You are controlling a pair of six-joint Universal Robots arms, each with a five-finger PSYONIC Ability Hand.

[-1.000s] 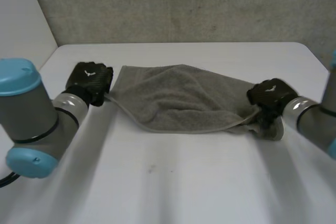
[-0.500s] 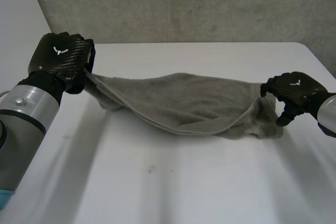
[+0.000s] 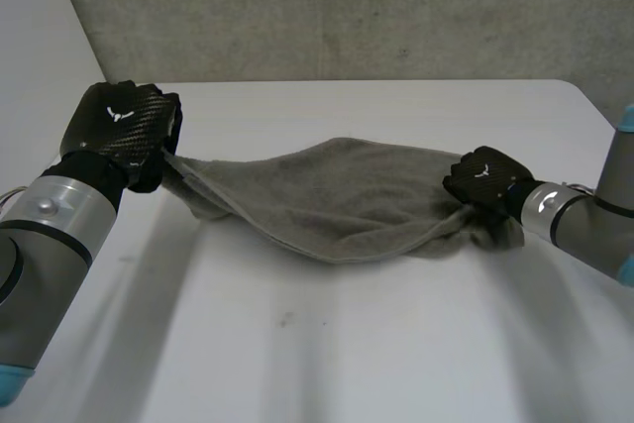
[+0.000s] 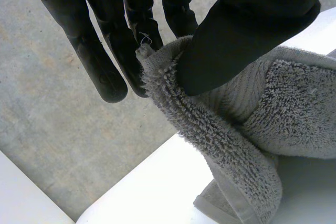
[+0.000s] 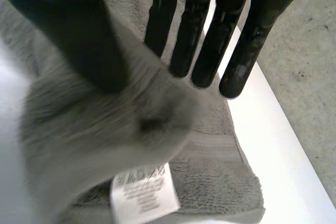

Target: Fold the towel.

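Note:
A grey towel (image 3: 327, 195) lies bunched across the middle of the white table (image 3: 347, 344), its left end lifted off the surface. My left hand (image 3: 119, 126) holds that raised left corner. In the left wrist view the thumb (image 4: 247, 24) presses the towel's corner (image 4: 173, 87) against the straight fingers (image 4: 89, 51). My right hand (image 3: 483, 177) rests knuckles up on the towel's right end. In the right wrist view a fold of towel (image 5: 131, 119) stands between its thumb (image 5: 68, 30) and its straight fingers (image 5: 210, 40), beside a white care label (image 5: 144, 195).
A grey wall rises behind the table's far edge (image 3: 357, 83). The table's right edge (image 5: 283, 145) runs well away from the right hand's fingertips. Bare tabletop spreads in front of the towel.
My left hand has risen with the towel's left corner, stretching the cloth. My right hand swung out past the towel's right end, then came back onto it and closed its fingers.

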